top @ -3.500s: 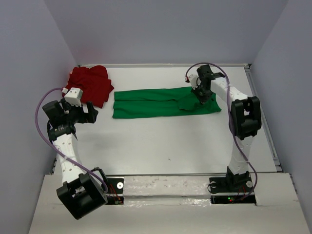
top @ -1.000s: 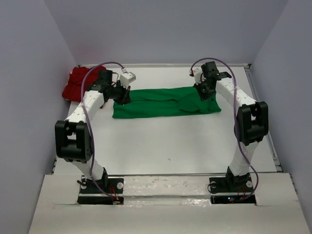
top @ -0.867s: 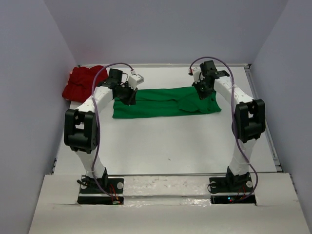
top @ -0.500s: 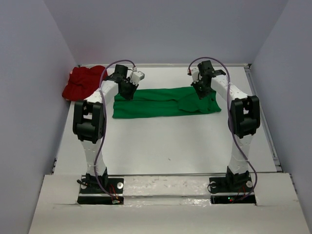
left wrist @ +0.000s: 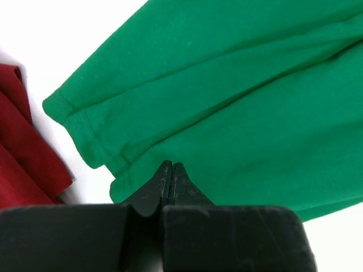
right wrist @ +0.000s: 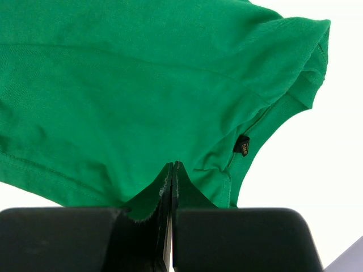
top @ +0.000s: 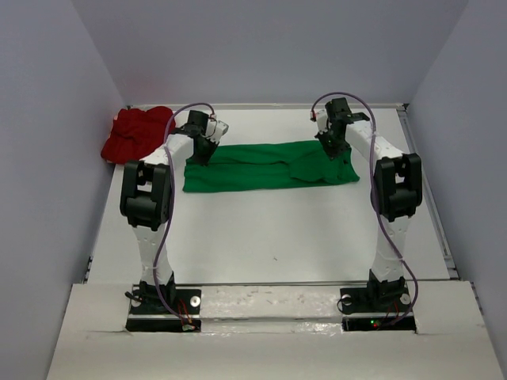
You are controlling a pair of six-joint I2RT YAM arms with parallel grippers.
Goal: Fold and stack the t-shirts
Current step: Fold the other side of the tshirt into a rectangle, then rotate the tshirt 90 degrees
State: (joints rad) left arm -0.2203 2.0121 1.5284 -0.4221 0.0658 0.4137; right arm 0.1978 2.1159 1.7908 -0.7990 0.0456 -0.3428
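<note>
The green t-shirt is found part-folded into a band on the counter, the red t-shirt crumpled at its far-left corner, nothing stacked, while the left pincer and right pincer are closed tight at the band's ends.

Bright green t-shirt, deep red t-shirt, white table, black fingers, white-and-black arms
</note>
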